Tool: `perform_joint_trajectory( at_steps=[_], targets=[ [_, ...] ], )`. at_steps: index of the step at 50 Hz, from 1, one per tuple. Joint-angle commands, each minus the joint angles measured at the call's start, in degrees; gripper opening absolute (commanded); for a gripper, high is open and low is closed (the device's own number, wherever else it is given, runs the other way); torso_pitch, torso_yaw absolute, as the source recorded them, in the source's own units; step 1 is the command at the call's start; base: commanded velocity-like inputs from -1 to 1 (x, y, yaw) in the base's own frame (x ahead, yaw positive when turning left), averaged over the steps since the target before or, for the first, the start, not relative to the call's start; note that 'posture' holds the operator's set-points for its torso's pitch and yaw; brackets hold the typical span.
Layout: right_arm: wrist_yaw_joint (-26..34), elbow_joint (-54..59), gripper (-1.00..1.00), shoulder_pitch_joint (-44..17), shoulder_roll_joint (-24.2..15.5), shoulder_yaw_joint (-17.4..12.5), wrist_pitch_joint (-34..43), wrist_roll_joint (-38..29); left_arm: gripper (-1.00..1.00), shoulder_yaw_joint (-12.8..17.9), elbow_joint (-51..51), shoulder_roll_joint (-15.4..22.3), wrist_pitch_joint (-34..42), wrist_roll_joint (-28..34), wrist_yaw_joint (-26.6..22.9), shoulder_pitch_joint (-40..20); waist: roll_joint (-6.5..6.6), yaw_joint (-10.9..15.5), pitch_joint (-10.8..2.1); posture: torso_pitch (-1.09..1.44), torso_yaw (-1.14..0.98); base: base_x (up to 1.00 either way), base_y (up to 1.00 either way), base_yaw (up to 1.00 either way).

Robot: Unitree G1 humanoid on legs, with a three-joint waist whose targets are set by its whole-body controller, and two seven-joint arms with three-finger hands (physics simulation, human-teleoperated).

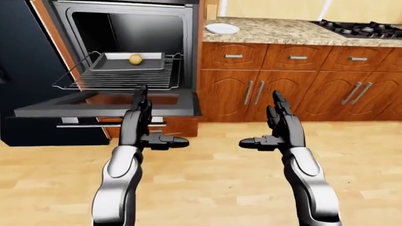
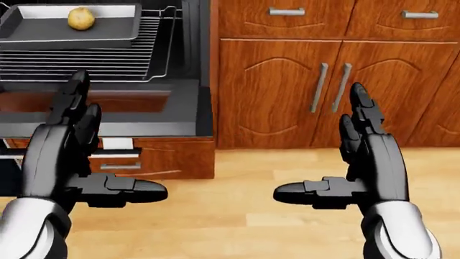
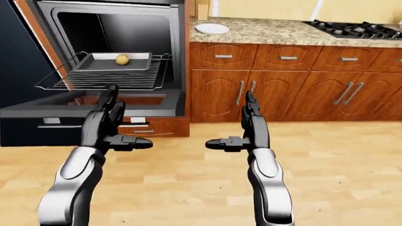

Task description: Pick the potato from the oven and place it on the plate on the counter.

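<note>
Small yellowish potato [image 1: 135,59] is seen on a grey metal baking tray [image 1: 113,63], upper left. Round white plate [image 1: 222,28] is parked on the speckled granite counter [image 1: 283,32], top centre. Both black three-finger hands, left hand [image 1: 143,123] and right hand [image 1: 278,127], are held up mid-frame, fingers spread.
</note>
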Motion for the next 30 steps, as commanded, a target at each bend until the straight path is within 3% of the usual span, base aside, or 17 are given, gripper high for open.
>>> perform_joint_trajectory(
  at_steps=[1, 7, 8, 9, 10, 11, 12, 13, 15, 18, 19, 20, 21, 22, 24, 30],
  targets=[
    [-0.07, -3.34, 1.00, -2.49, -0.09, 0.35, -1.05, 0.08, 1.00, 1.92, -3.44, 1.29, -0.05, -0.31, 0.43, -2.94, 0.49, 0.08, -0.63, 0.00, 0.00, 0.41, -0.85, 0.00],
    [-0.78, -5.74, 1.00, -3.69, 0.10, 0.74, 2.02, 0.35, 1.00, 2.22, -3.20, 1.70, -0.33, -1.03, 0.43, -3.11, 4.24, -0.75, 0.57, 0.00, 0.00, 0.42, -0.85, 0.00],
    [-0.76, -5.96, 1.00, -3.79, -0.02, 0.69, 2.28, 0.35, 1.00, 2.28, -3.64, 1.81, 0.17, -1.10, 0.44, -3.17, 5.19, -0.74, 0.34, 0.00, 0.00, 0.41, -0.84, 0.00],
    [-0.85, -6.33, 1.00, -4.19, -0.15, 0.50, 2.93, 0.47, 1.00, 2.37, -3.47, 1.92, -0.12, -1.12, 0.33, -3.03, 7.25, -0.40, -0.73, 0.00, 0.00, 0.41, -0.84, 0.00],
    [-0.95, -6.18, 1.00, -4.16, -0.13, 0.63, 2.81, 0.30, 1.00, 2.55, -3.32, 2.00, -0.27, -1.21, 0.27, -3.05, 6.96, 0.65, -0.09, 0.00, 0.00, 0.43, -0.84, 0.00],
    [-0.92, -6.40, 1.00, -4.06, -0.09, 0.89, 2.93, 0.16, 1.00, 2.72, -4.29, 2.15, 0.75, -1.36, 0.35, -3.21, 6.66, -0.04, 0.53, 0.00, 0.00, 0.42, -0.84, 0.00],
    [-0.94, -6.67, 1.00, -4.19, -0.07, 0.76, 3.27, 0.29, 1.00, 2.86, -5.04, 2.24, 1.34, -1.49, 0.37, -3.16, 6.70, 0.38, -0.88, 0.00, 0.00, 0.42, -0.84, 0.00],
    [-0.99, -6.96, 1.00, -4.28, -0.07, 0.73, 3.56, 0.33, 1.00, 2.80, -4.64, 2.46, 0.67, -1.17, 0.29, -3.09, 7.12, 0.47, -1.49, 0.00, 0.00, 0.43, -0.84, 0.00],
    [-0.82, -6.91, 1.00, -4.29, -0.09, 0.82, 3.37, 0.32, 1.00, 2.86, -4.43, 2.36, 0.27, -1.11, 0.30, -2.90, 7.24, 1.05, -1.64, 0.00, 0.00, 0.43, -0.85, 0.00],
    [-0.61, -7.40, 1.00, -4.32, -0.06, 1.43, 3.34, -0.06, 1.00, 2.85, -4.77, 2.45, 0.50, -0.99, 0.28, -3.14, 5.83, 2.14, -0.94, 0.00, 0.00, 0.45, -0.71, 0.00],
    [-0.50, -7.80, 1.00, -4.21, 0.03, 1.63, 3.46, -0.24, 1.00, 2.86, -4.71, 2.37, 0.28, -0.97, 0.29, -2.91, 2.26, 2.67, -1.48, 0.00, 0.00, 0.50, -0.38, 0.00],
    [-0.34, -7.57, 1.00, -4.14, 0.14, 1.87, 2.93, -0.53, 1.00, 2.94, -3.95, 2.34, -0.64, -0.97, 0.14, -2.65, -1.89, 1.43, -2.14, 0.00, 0.00, 0.63, -0.25, 0.00],
    [-0.18, -7.46, 1.00, -4.12, 0.21, 1.89, 2.66, -0.64, 1.00, 3.04, -3.93, 2.38, -0.89, -0.97, 0.08, -2.44, -0.74, 1.81, -0.05, 0.00, 0.00, 0.73, -0.11, 0.00],
    [0.00, -7.44, 1.00, -4.08, 0.28, 1.87, 2.61, -0.65, 1.00, 3.32, -4.10, 2.44, -0.92, -1.12, 0.04, -2.39, 0.08, 2.08, 0.71, 0.00, 0.00, 0.76, -0.01, 0.00],
    [0.15, -7.93, 1.00, -4.18, 0.27, 1.89, 3.01, -0.80, 1.00, 3.54, -5.49, 2.50, -0.05, -1.32, 0.11, -2.03, 0.20, 1.33, -0.26, 0.00, 0.00, 0.77, 0.00, 0.00],
    [-0.78, -9.30, 1.00, -5.26, 0.50, 0.50, 4.45, 0.33, 1.00, 4.79, -7.80, 3.03, 1.56, -2.35, 0.33, -2.04, 1.96, 0.64, 0.32, 0.00, 0.00, 0.77, 0.00, 0.00]
  ],
)
